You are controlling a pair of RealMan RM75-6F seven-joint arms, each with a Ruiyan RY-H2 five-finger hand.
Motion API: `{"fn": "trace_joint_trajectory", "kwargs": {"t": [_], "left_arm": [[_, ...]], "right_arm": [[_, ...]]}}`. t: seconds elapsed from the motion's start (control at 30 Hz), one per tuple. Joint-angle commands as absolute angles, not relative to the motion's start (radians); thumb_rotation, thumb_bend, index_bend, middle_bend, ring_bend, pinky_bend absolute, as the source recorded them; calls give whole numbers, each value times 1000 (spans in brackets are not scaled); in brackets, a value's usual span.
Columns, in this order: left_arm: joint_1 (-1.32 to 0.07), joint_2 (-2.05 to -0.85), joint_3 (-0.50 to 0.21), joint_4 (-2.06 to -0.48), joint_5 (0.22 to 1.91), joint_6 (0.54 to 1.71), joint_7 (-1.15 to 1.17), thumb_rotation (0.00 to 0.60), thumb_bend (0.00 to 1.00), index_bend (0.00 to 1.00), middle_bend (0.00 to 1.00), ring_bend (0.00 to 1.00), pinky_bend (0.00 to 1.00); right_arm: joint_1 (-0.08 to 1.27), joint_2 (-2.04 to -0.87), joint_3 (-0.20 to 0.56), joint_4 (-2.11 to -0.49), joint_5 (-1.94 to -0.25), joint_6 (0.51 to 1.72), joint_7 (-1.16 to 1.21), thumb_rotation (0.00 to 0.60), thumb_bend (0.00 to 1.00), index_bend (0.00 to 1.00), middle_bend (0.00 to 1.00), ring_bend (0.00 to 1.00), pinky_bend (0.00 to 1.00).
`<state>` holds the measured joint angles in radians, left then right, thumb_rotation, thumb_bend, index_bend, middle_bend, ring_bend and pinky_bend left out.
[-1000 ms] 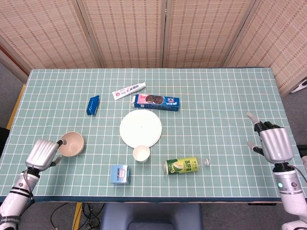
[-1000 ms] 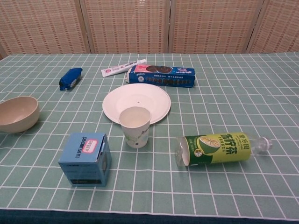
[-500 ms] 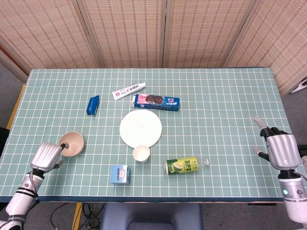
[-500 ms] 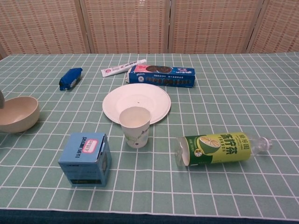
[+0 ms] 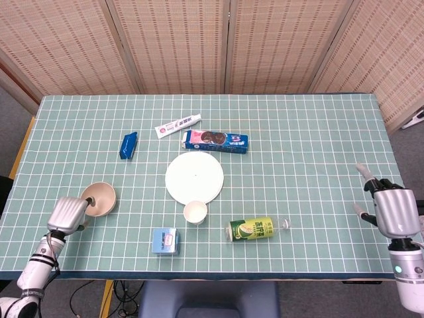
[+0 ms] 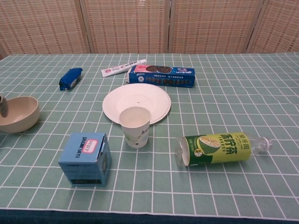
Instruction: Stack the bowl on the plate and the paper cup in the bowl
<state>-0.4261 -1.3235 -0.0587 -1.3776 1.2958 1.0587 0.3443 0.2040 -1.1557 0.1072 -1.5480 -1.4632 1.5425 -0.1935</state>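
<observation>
The beige bowl (image 5: 99, 197) (image 6: 17, 114) stands upright on the table at the left. My left hand (image 5: 68, 214) is just beside its near-left rim. One of its fingers (image 6: 3, 106) reaches over the rim into the bowl, and no grip shows. The white plate (image 5: 194, 177) (image 6: 136, 101) lies flat at the centre. Upright just in front of it is the paper cup (image 5: 195, 212) (image 6: 135, 127). My right hand (image 5: 393, 211) hovers at the table's right edge with its fingers apart, holding nothing; the chest view does not show it.
A blue box (image 5: 165, 240) sits near the front edge, left of the cup. A green tea bottle (image 5: 252, 229) lies on its side right of the cup. Behind the plate are a cookie box (image 5: 216, 140), a toothpaste tube (image 5: 178, 124) and a blue packet (image 5: 128, 145).
My left hand has shifted closer to the bowl, and a finger now shows over its rim in the chest view. My right hand has drawn back toward the right front edge. The bowl has stayed put.
</observation>
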Motion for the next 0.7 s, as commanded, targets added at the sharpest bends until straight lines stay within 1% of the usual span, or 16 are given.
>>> {"fn": "trace_joint_trajectory", "kwargs": {"t": [0.03,0.23,0.47,0.7], "left_arm": [[-434,-1338,-61,-1356,1288,1047,330,600,250,423,985,929,1000],[-440,-1352,-63,-1331,1276,1034,316,600,256,458,987,929,1000],[-444,-1357,-60,-1322,1282,1036,304,600,348,520,987,929,1000],[-449,-1354,-57,-1326,1278,1029,309,600,378,571,987,929,1000]], "right_arm": [[201,-1155,108,-1549,-1463,1541,-192,600,32,171,498,472,685],[193,-1154,115,-1549,-1460,1538,-183,600,32,171,498,473,685],[188,-1153,120,-1550,-1457,1531,-176,600,31,171,498,472,685],[183,-1155,126,-1552,-1454,1527,-168,600,32,171,498,472,685]]}}
